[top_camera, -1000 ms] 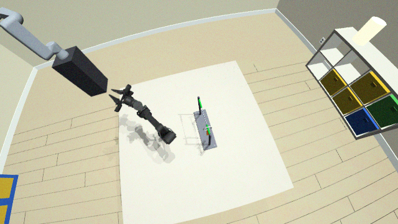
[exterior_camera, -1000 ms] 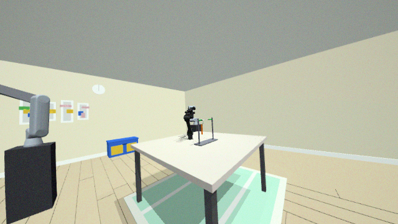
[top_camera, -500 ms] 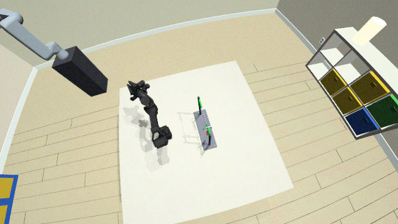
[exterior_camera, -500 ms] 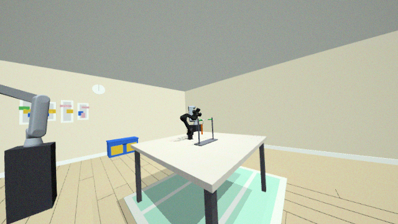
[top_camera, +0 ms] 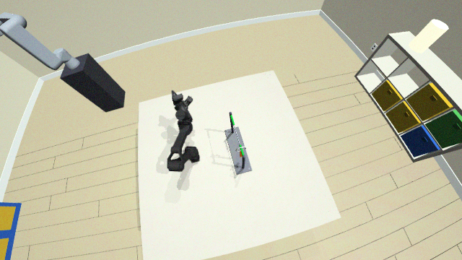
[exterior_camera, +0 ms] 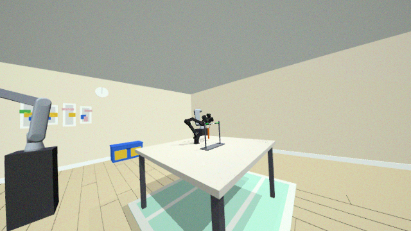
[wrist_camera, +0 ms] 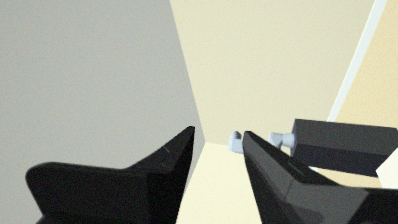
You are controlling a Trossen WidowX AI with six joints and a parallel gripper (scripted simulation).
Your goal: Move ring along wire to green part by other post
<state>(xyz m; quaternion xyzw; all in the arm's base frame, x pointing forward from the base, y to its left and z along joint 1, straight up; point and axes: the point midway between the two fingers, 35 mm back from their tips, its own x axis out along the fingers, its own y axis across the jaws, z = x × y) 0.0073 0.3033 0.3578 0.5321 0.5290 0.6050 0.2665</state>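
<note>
The ring (top_camera: 241, 148) hangs around the green part of the wire near the lower post (top_camera: 243, 162) in the top view. Its orange handle (top_camera: 241, 154) (exterior_camera: 208, 133) points down. The other green part (top_camera: 232, 120) is by the far post (top_camera: 231, 126). The thin grey wire (top_camera: 237, 136) runs between the green parts. My gripper (top_camera: 182, 94) (wrist_camera: 218, 134) is partly open and empty. It is raised to the left of and beyond the wire frame in the top view, well apart from ring and handle. Only walls and background objects show past the fingers in the wrist view.
The posts stand on a grey base plate (top_camera: 234, 148) on the white table (top_camera: 289, 180) (exterior_camera: 192, 160). A dark pedestal (top_camera: 95, 83) (exterior_camera: 32, 186) with a grey arm stands off the table. A shelf (top_camera: 411, 90) with coloured drawers is at the right in the top view.
</note>
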